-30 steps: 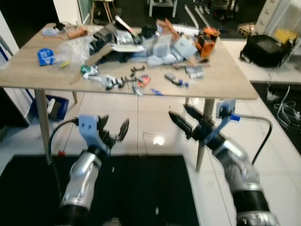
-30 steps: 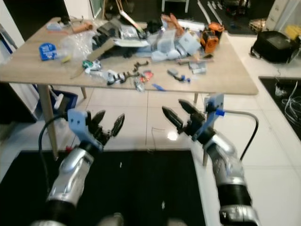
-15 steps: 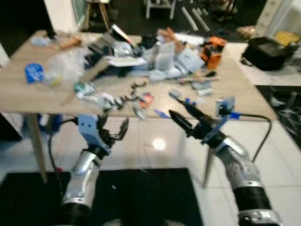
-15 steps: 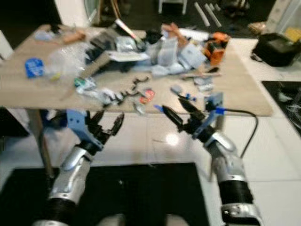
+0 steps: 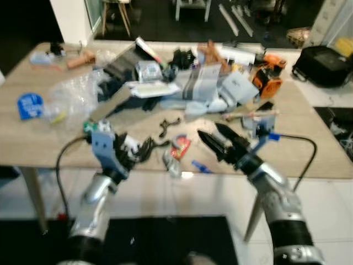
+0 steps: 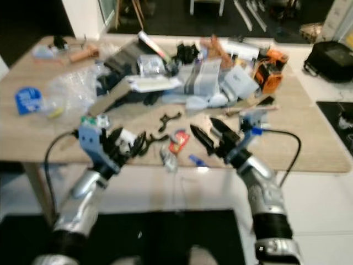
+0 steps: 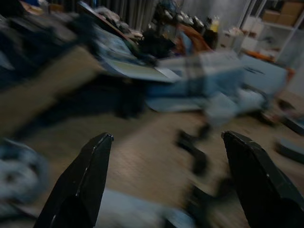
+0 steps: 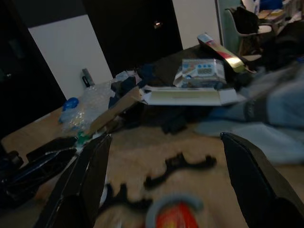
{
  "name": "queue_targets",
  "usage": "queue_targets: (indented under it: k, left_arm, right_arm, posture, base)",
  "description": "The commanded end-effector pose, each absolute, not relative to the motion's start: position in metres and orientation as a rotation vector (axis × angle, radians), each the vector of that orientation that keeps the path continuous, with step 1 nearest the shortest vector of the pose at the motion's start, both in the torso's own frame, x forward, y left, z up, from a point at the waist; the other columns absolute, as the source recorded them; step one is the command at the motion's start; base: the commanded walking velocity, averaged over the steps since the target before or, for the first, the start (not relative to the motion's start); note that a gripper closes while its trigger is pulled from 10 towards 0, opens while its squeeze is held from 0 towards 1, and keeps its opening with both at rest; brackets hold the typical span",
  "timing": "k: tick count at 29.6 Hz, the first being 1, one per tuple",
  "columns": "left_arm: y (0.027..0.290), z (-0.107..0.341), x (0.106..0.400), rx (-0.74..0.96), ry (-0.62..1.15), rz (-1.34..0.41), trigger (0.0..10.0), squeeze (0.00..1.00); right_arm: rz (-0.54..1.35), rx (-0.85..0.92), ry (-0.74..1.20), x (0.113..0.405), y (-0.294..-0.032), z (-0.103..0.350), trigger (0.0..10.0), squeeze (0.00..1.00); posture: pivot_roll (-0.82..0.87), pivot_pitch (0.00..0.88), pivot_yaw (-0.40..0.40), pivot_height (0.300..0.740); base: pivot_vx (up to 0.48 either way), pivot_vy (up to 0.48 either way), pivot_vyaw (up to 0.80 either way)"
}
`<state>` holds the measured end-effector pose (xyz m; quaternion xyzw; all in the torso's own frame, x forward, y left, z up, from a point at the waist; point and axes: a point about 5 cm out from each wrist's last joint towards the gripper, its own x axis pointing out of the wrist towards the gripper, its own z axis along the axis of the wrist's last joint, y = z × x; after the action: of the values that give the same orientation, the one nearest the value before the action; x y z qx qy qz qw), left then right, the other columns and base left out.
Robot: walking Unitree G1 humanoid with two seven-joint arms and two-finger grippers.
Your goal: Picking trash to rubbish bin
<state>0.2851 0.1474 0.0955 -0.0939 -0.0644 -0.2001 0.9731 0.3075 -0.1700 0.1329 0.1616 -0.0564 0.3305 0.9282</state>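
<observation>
Left eye view, left claw (image 5: 134, 153) and right claw (image 5: 216, 139) wide open, empty.

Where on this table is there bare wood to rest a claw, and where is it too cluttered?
Bare wood lies at the table's right end, right of the orange tool, and along the near-left edge below the blue round pack and clear plastic bag. The centre heap is crowded, and small bits like the red piece litter the near edge between both claws.
</observation>
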Motion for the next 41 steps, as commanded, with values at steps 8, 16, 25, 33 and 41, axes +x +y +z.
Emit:
queue_targets:
  k: [8,16,25,33,41]
  left_arm:
    - [0.15,0.093,0.284,-0.199,-0.124,-0.386,10.0,0.0]
    - [0.15,0.094,0.284,-0.199,-0.124,-0.385,10.0,0.0]
    - [0.151,0.094,0.283,-0.199,-0.125,-0.392,10.0,0.0]
    - [0.15,0.094,0.283,-0.197,-0.125,-0.401,10.0,0.0]
    - [0.15,0.093,0.282,-0.189,-0.123,-0.406,10.0,0.0]
  right_arm:
    - [0.661,0.345,-0.081,0.307,-0.168,0.126,10.0,0.0]
    - [0.62,0.34,-0.074,0.311,-0.171,0.125,10.0,0.0]
    - [0.509,0.168,0.033,0.317,-0.196,0.117,10.0,0.0]
    - [0.418,0.068,0.074,0.323,-0.222,0.123,10.0,0.0]
    - [0.315,-0.031,0.112,0.328,-0.239,0.126,10.0,0.0]
  posture:
    - [-0.07,0.0,-0.035,0.74]
    - [-0.07,0.0,-0.035,0.74]
    - [-0.07,0.0,-0.034,0.74]
    - [-0.07,0.0,-0.034,0.74]
    - [-0.07,0.0,-0.033,0.74]
  base:
    - [0.0,0.0,0.0]
    - [0.0,0.0,0.0]
    - [0.0,0.0,0.0]
    - [0.0,0.0,0.0]
    - [0.0,0.0,0.0]
